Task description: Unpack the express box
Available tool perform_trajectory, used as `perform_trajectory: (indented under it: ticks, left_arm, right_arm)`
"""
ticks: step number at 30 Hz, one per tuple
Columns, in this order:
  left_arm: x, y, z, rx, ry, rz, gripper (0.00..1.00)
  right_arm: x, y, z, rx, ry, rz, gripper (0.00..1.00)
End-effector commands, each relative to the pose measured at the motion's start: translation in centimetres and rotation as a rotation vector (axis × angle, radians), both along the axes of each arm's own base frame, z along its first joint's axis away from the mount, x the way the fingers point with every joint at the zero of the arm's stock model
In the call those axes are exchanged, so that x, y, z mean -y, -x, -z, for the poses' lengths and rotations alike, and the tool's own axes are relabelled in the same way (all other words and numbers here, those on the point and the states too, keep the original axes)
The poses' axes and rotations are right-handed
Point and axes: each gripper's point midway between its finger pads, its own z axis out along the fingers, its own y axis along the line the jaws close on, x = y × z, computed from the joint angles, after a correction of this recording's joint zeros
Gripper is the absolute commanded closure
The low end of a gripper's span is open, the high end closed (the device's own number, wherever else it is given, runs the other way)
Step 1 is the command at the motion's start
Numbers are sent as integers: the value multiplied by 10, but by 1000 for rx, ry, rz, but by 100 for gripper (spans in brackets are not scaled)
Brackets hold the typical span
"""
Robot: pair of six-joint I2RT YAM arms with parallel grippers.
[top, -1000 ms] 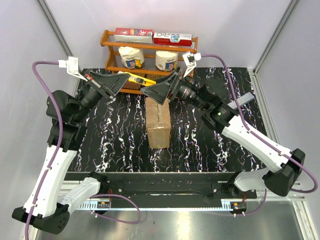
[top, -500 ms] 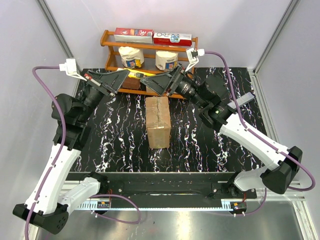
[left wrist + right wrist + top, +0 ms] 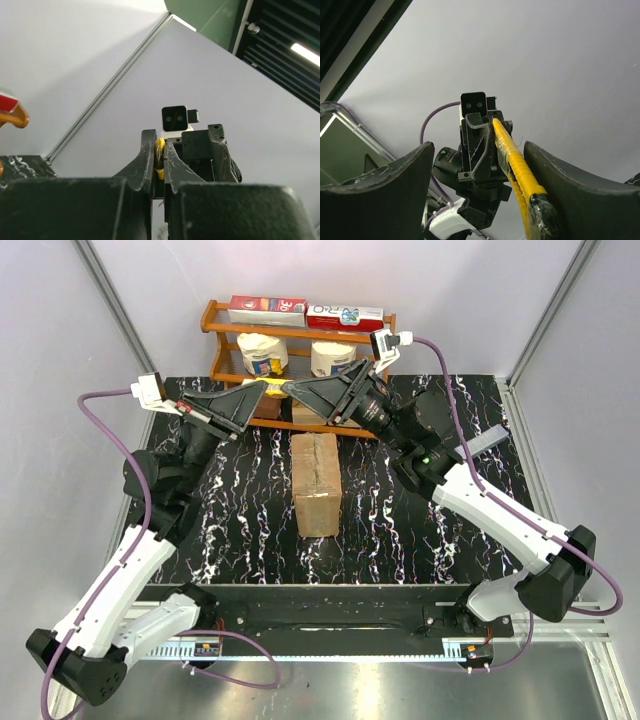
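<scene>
The express box (image 3: 316, 483), a brown carton with a tape seam along its top, stands closed in the middle of the black marble table (image 3: 230, 510). My left gripper (image 3: 256, 397) is raised behind it and shut on a yellow utility knife (image 3: 271, 388). In the left wrist view the gripper (image 3: 159, 139) pinches the knife (image 3: 159, 152) edge-on. My right gripper (image 3: 291, 391) faces it, open. In the right wrist view the gripper (image 3: 479, 146) has its jaws wide apart around the knife (image 3: 515, 165), which lies close to the right finger (image 3: 580, 190). Neither gripper touches the box.
A wooden shelf (image 3: 300, 335) stands at the back just behind the grippers. It holds two toothpaste cartons (image 3: 267, 308) on top and two white tubs (image 3: 263, 353) below. A grey flat piece (image 3: 490, 443) lies at the table's right edge.
The right gripper has risen a little. The right gripper now brackets the free end of the knife held by the left gripper.
</scene>
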Motion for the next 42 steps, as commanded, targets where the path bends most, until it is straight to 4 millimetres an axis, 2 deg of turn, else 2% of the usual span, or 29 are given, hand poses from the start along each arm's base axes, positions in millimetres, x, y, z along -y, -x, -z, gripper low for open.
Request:
perform_trajectory:
  ticks: [1, 8, 12, 21, 24, 25, 26, 27, 29, 30, 32, 34, 35, 36, 37, 38, 39, 41, 42]
  left_arm:
    - [-9, 20, -33, 150, 88, -43, 100]
    - [-10, 16, -33, 161, 84, -108, 100]
    - [-6, 15, -24, 146, 79, -107, 100]
    - [-5, 15, -17, 133, 73, -126, 100]
    - [-4, 14, -12, 122, 65, -124, 100]
    - [-6, 16, -13, 122, 69, -124, 100]
    - [-6, 16, -10, 115, 66, -124, 100]
    - [-4, 14, -6, 96, 56, -118, 98]
    - [-5, 15, -4, 82, 41, -124, 76]
    - [-5, 13, 1, 70, 11, -135, 44]
    - [-7, 17, 1, 85, -35, -151, 22]
    - [-2, 17, 8, 68, -172, -163, 1]
    - [-4, 22, -5, 88, -207, -173, 1]
    - [-3, 14, 17, 32, -338, -195, 1]
    - [-7, 12, 18, 13, -385, -218, 1]
    - [-13, 17, 7, 18, -411, -238, 1]
    - [-16, 14, 20, -2, -503, -250, 1]
    - [-17, 24, 11, 48, -548, -232, 1]
    - [-19, 25, 14, 54, -581, -236, 1]
  right_arm:
    - [10, 19, -37, 52, -99, -58, 23]
    - [13, 19, -38, 41, -99, -47, 27]
    - [13, 18, -40, 35, -89, -42, 40]
    - [10, 16, -40, 30, -74, -43, 61]
    - [10, 13, -37, 19, -64, -32, 74]
    - [9, 13, -37, 20, -60, -28, 82]
    - [8, 11, -34, 7, -45, -25, 97]
    - [8, 9, -34, 0, -40, -14, 100]
    - [6, 5, -27, -16, -7, -2, 100]
    - [6, 5, -24, -21, 6, 2, 100]
    - [4, 1, -11, -32, 67, 26, 100]
    - [9, 1, -3, -22, 116, 56, 100]
    - [9, 0, 6, -36, 151, 61, 100]
    - [15, 0, 7, -30, 166, 76, 100]
    - [17, 1, 11, -11, 190, 89, 100]
    - [20, 1, 18, -22, 226, 96, 100]
    - [26, 3, 18, -7, 240, 104, 100]
    - [31, 0, 30, 4, 304, 131, 100]
    - [36, 1, 33, 7, 320, 143, 100]
